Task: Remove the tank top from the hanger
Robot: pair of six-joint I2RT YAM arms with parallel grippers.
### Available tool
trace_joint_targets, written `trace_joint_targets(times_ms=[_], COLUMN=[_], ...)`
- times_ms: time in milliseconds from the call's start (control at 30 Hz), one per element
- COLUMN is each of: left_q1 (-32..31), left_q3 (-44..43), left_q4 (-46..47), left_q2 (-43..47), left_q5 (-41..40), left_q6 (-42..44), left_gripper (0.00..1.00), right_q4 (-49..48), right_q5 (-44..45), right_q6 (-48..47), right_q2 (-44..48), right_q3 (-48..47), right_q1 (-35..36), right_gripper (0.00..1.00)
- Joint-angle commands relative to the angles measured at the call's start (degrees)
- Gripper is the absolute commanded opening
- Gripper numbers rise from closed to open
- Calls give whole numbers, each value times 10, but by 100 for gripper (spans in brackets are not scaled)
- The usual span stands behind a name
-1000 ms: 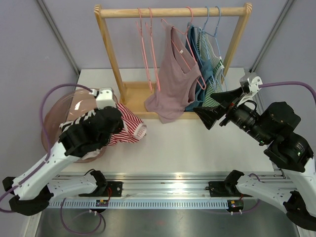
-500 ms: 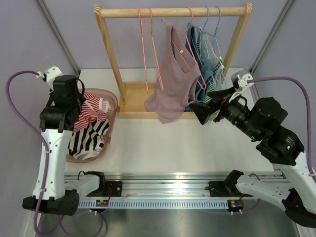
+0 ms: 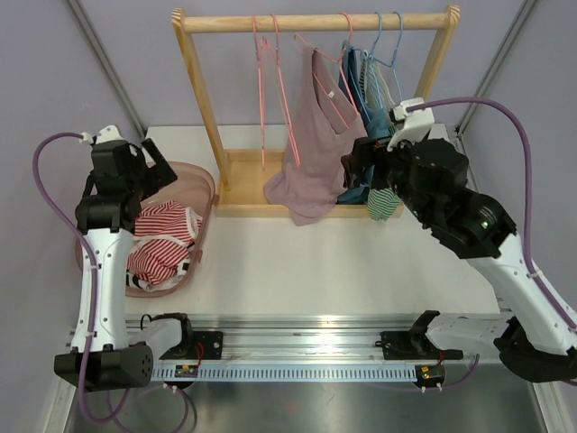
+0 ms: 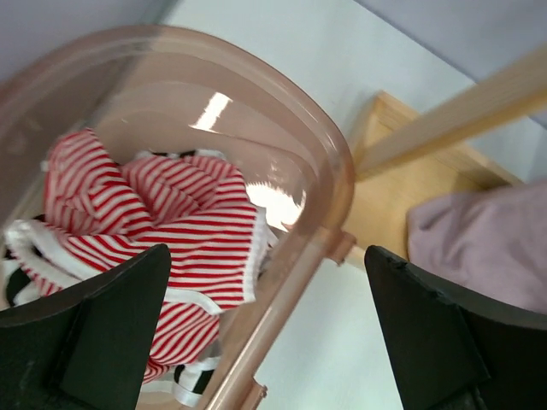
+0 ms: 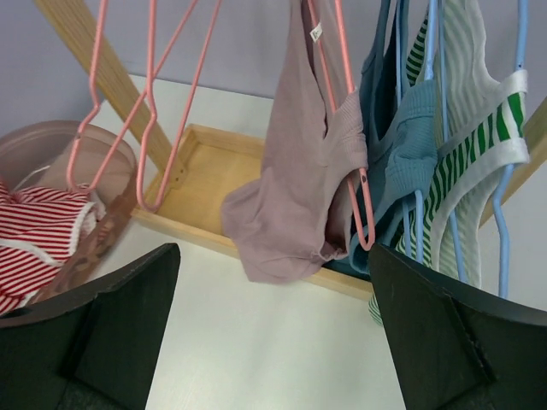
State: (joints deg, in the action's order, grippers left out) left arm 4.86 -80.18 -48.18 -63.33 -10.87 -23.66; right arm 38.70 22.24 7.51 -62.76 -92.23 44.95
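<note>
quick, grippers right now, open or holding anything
Left gripper: open, empty, over the basket.
Right gripper: open, empty, facing the tank top.

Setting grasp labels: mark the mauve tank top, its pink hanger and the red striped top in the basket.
mauve tank top [image 5: 295, 184], right wrist view, middle of the body.
pink hanger [image 5: 370, 224], right wrist view, lower wire end.
red striped top [image 4: 184, 213], left wrist view, central fold.

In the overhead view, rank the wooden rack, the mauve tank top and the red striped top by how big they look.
Largest to smallest:
1. wooden rack
2. mauve tank top
3. red striped top
</note>
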Motion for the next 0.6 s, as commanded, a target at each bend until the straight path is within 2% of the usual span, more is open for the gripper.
trace_joint_targets(times_ms=[0, 133, 200, 367, 433, 567], left_q1=[-11, -44, -93, -212, -238, -295], left_q3=[55, 116, 139, 151, 155, 167], left_q4=[58, 68, 69, 55, 53, 54], left_q2=[29, 38, 44, 48, 51, 49], left_q5=[128, 148, 143, 111, 92, 105], left_q6=[22, 26, 27, 34, 39, 60], left_gripper=[99, 99, 99, 99, 99, 99], right_q4=[-2, -15, -10, -10, -13, -36], right_q5=[72, 49, 27, -23, -57, -123], right_q6=[-20, -34, -40, -51, -55, -87], right_q2=[-32, -65, -95, -156, -170, -202], right_q3=[-30, -69, -91, -150, -171, -186], right_q1=[0, -17, -41, -100, -127, -149], right_gripper=[99, 98, 95, 83, 80, 72])
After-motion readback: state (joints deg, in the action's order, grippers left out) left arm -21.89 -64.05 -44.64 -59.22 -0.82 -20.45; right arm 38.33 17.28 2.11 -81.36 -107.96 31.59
